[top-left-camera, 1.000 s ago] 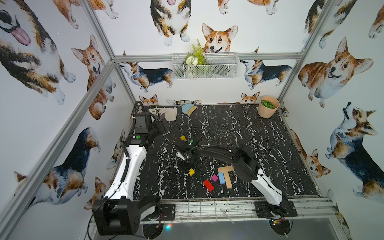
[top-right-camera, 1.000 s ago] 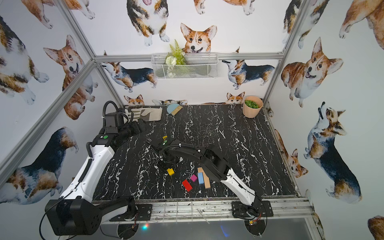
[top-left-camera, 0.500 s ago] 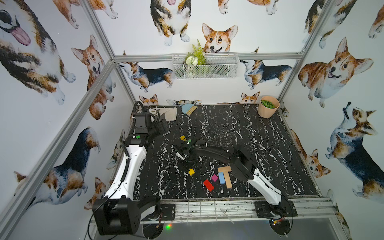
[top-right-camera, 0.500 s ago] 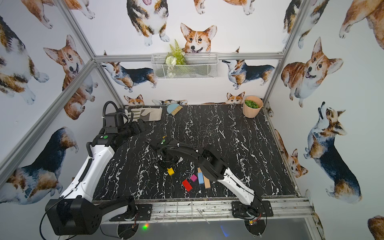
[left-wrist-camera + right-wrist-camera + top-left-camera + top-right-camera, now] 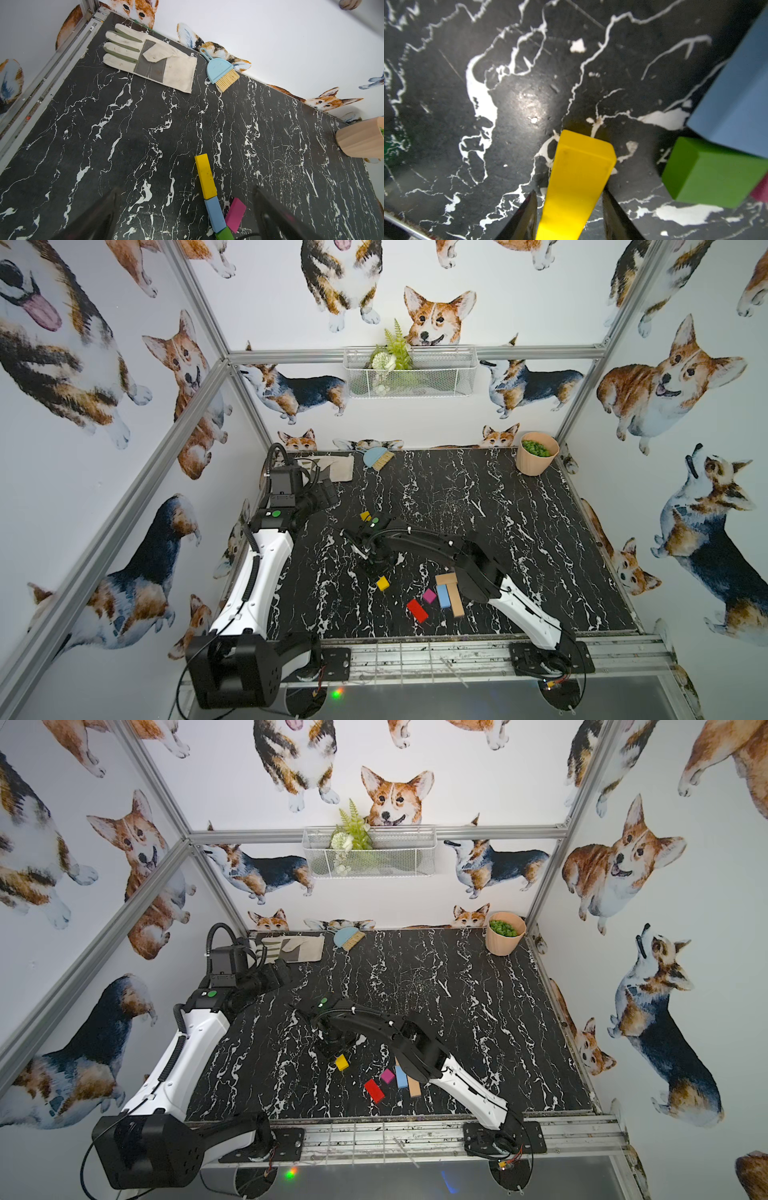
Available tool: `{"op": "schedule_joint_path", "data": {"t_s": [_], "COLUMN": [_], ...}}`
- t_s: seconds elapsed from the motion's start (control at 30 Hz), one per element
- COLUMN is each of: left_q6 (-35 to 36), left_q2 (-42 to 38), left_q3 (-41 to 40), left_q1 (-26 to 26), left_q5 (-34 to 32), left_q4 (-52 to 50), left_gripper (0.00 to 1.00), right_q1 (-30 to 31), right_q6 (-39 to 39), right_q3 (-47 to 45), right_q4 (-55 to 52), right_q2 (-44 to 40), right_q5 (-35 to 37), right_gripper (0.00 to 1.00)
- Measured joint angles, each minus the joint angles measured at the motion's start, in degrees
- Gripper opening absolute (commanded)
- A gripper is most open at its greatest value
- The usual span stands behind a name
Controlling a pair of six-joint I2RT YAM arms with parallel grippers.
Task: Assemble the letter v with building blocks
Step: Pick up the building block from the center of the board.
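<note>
Two neighbours, green block [image 5: 714, 172], blue block [image 5: 737, 93], near the yellow bar [image 5: 577, 176]

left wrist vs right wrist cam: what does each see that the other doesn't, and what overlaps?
Left wrist only: the glove, the brush, the pot, a long yellow block and the open left gripper.

Right wrist only: a second yellow block between the fingers of the right gripper. Whether it is clamped is unclear.

Both: the light blue block, the green block, the magenta block (only a sliver in the right wrist view) and the black marble table.
</note>
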Motion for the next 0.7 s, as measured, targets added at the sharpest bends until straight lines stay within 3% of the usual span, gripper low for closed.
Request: {"op": "schedule_joint_path", "data": {"t_s": [0.37, 0.7], "left_q6": [0.00, 0.00], "left_q2": [-0.04, -0.35], "left_q3": [0.00, 0.22], "left_q1": [0.15, 0.85], "left_q5": [-0.48, -1.73], "left_q4": [-0.02, -0.22], "left_gripper": [1.00, 1.00], "right_q1": [0.00, -1.84], "right_q6": [-0.02, 0.46], "right_q3": [1.11, -3.37], "right_q4": [-1.05, 1.99], "right_q2": [0.52, -7.93], "right_q5": [1.25, 2.67], "right_gripper": [0.26, 0.22]}}
